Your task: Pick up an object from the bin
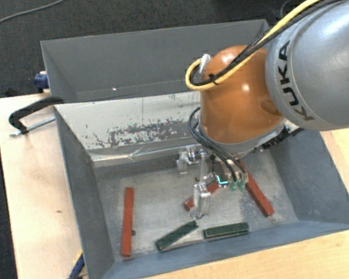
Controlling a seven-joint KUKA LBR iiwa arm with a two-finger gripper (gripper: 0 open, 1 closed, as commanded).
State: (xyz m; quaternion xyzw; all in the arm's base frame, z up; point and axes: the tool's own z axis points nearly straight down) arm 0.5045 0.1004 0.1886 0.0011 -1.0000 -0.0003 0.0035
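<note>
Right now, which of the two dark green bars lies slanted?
The left green bar: its right end sits higher in the view than its left end, while the right green bar next to it lies level.

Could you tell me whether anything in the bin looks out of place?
Nothing much: the left red stick, right red stick and two green sticks lie flat on the floor. Only the bin's back wall is scuffed.
</note>
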